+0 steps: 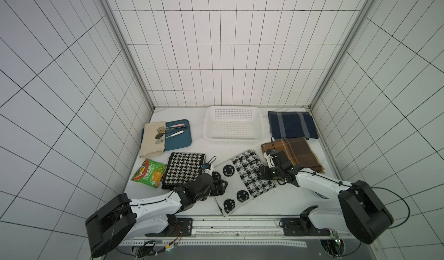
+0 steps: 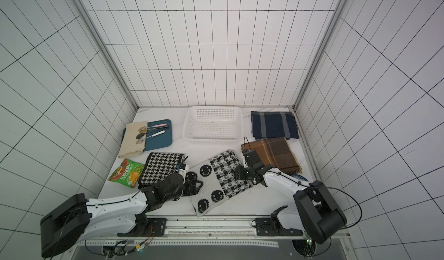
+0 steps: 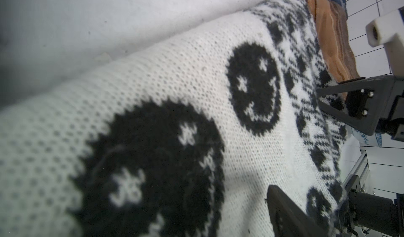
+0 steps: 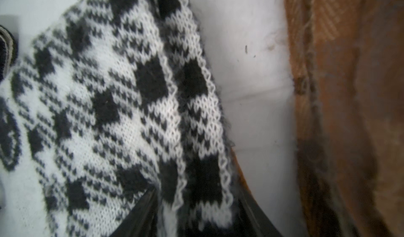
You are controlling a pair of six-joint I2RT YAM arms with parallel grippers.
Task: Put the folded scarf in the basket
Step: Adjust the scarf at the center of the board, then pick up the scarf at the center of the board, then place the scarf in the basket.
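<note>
One smooth white bench (image 1: 283, 198) carries everything. Diagonally across lower centre lies the folded scarf (image 1: 242, 177), a soft knit of black smiley faces and checks, flat for an edge pickup. Just above it stands the basket (image 1: 233, 140) (rigid perforated white plastic, empty). The left gripper (image 1: 220, 186) sits at the scarf's left edge, jaws spread, probably ready to pinch. The right gripper (image 1: 262, 174) straddles the right hem; whether it grips, I cannot tell.

Table (image 1: 199, 150), left edge: blue tray (image 1: 179, 136), beige cloth (image 1: 152, 140) draped over its left side, three spoons (image 1: 159, 135) lying across both. Toward the front, snack bag (image 1: 149, 173) just beside houndstooth scarf (image 1: 183, 168). Far right corner: navy striped scarf (image 1: 292, 124), flat. Brown plaid scarf (image 1: 293, 154) just in front of it.
</note>
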